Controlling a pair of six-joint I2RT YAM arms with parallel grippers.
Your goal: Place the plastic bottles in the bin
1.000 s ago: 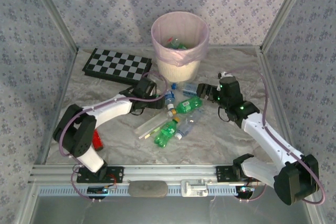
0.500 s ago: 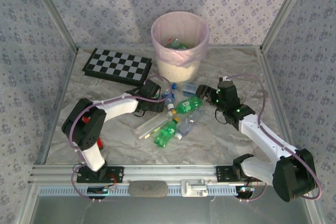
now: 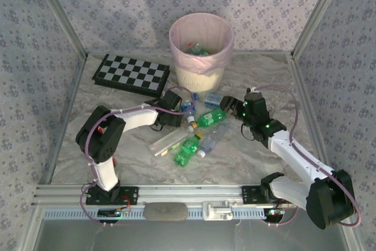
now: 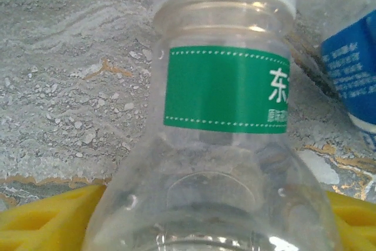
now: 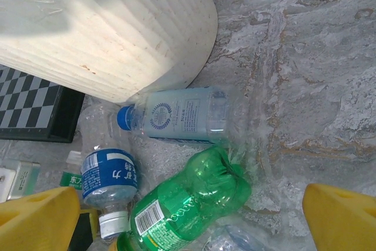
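Several plastic bottles lie in front of the bin (image 3: pixel 200 77), which has more bottles inside. My left gripper (image 3: pixel 181 113) is down among them. In its wrist view a clear bottle with a green label (image 4: pixel 223 163) sits between the yellow fingers (image 4: pixel 41 221), which are closing in on both of its sides; the left gripper (image 4: pixel 217 227) is not yet shut on it. My right gripper (image 3: pixel 228 105) hangs open over a green bottle (image 5: pixel 188 204), with wide gaps on both sides. A clear blue-capped bottle (image 5: pixel 182 114) lies against the bin wall (image 5: pixel 117 39).
A checkerboard (image 3: pixel 131 73) lies flat at the back left, its corner (image 5: pixel 29 104) beside the bin. A blue-labelled bottle (image 5: pixel 108 180) lies between the two grippers. Another green bottle (image 3: pixel 187 150) and a long clear one (image 3: pixel 170 140) lie nearer the front edge.
The left gripper has moved down into the pile, and its jaws have come in around the green-labelled clear bottle. The right gripper edged slightly down, still open.
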